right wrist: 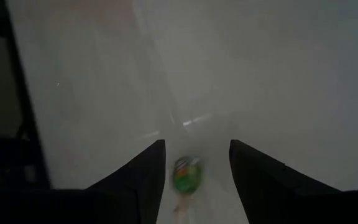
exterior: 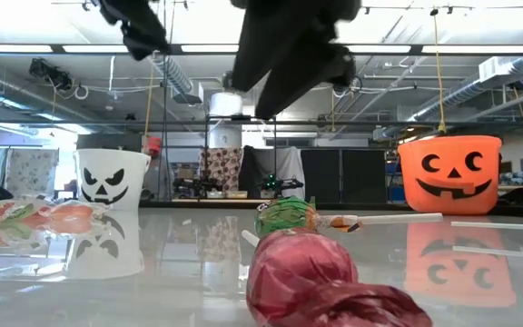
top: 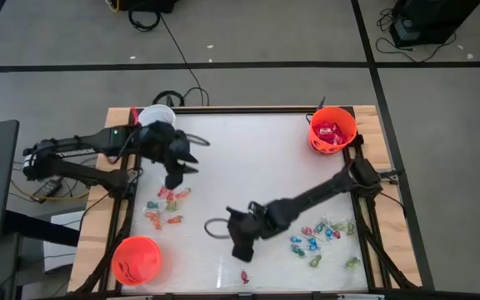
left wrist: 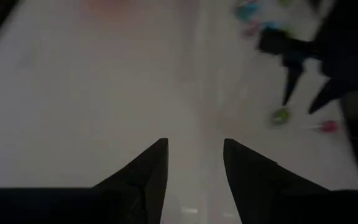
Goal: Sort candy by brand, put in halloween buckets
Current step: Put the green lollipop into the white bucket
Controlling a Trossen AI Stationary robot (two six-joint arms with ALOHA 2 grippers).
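Now my right gripper (right wrist: 197,163) open over green lollipop (right wrist: 186,173): light, crinkly, slippery; pinch wrapped head, not stick.

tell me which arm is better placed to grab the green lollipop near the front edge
The right. Its end effector hangs open directly over the green lollipop, which shows between its fingers. The left end effector, also open, sits across the table beside the orange candy cluster, far from that lollipop.
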